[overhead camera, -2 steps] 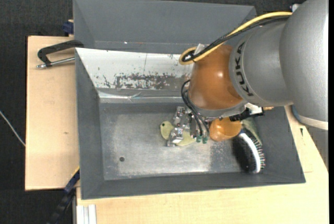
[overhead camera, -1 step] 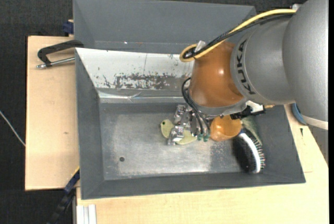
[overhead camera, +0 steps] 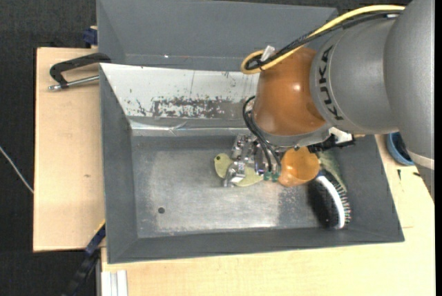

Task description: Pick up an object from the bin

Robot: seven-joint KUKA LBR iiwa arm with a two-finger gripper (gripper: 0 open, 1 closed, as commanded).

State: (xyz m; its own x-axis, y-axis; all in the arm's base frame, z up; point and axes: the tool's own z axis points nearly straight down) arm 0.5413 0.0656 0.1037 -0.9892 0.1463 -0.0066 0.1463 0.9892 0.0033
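My gripper [overhead camera: 247,155] is a small metal assembly low over the bin floor, a little right of the middle. Directly beneath and around it lies a flat pale yellow-green thing [overhead camera: 222,165] with a round lobe sticking out to the left; the gripper hides most of the rest of it. An orange rounded thing [overhead camera: 298,168] sits just to the gripper's right, touching or nearly touching the yellow-green piece. A black hairbrush [overhead camera: 327,202] with pale bristles lies further right, near the bin's front right corner.
The arm with its orange cover reaches in from the right and overhangs the bin's right rear part. A small dark speck [overhead camera: 161,210] lies on the floor at the front left. The bin's left half is bare floor.
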